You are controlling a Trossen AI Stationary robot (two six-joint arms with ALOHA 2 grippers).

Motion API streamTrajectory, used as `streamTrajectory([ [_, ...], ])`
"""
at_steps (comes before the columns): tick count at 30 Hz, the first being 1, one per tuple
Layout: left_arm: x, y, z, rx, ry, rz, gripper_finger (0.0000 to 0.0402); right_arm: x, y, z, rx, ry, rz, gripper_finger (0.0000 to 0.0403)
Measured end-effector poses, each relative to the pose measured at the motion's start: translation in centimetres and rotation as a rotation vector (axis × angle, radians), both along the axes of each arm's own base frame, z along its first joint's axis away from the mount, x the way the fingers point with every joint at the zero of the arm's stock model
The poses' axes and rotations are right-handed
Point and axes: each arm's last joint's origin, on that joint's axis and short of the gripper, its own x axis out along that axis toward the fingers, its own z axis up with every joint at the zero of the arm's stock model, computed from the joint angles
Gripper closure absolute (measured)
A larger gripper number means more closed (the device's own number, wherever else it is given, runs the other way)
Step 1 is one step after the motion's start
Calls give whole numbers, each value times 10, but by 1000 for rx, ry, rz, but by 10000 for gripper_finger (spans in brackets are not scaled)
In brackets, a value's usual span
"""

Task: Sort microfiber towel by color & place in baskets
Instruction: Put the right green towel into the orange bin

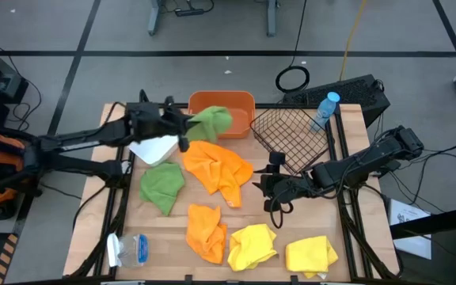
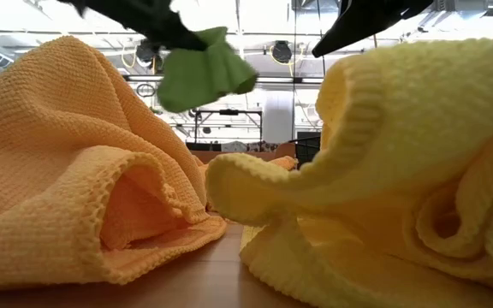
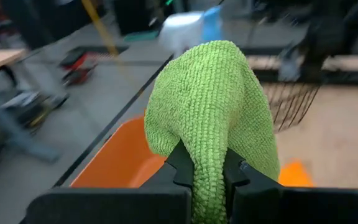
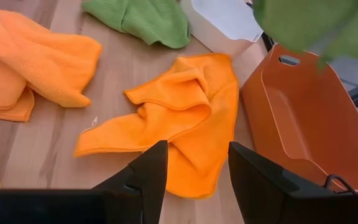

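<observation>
My left gripper (image 1: 187,127) is shut on a green towel (image 1: 214,120) and holds it in the air above the orange tub (image 1: 240,103), beside the white tub (image 1: 155,149). In the low view this green towel (image 2: 199,73) hangs high above the table. My right gripper (image 1: 264,184) stands open above the right edge of an orange towel (image 1: 218,170), with nothing between its fingers (image 4: 148,168). Flat on the table lie a second green towel (image 1: 162,186), another orange towel (image 1: 204,231) and two yellow towels (image 1: 252,244) (image 1: 311,255). A black wire basket (image 1: 295,136) stands at the far right. My left gripper pinches a bunched fold of the green towel (image 3: 209,177) between its two fingers, which reach in nearly level from the table's left. The rest of the cloth bulges out past the fingertips (image 3: 182,158). The towel is lifted clear of the table and the tubs.
A clear bottle with a blue cap (image 1: 324,109) stands by the wire basket's far right corner. A clear plastic packet (image 1: 129,249) lies at the near left corner. In the low view an orange towel (image 2: 75,171) and a yellow towel (image 2: 383,171) fill the foreground.
</observation>
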Motion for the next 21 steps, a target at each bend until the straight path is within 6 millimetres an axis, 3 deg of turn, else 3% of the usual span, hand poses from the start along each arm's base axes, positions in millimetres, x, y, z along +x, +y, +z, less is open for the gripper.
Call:
streamTrajectory([
  [4,18,29,-11,-59,-10,-94,384,0,0,0,0,3,2,243],
  [11,49,80,-29,-169,87,-21,384,-2,0,-2,5,23,-5,243],
  [21,69,114,-52,-253,199,12,384,-8,-2,-7,32,78,-51,243],
])
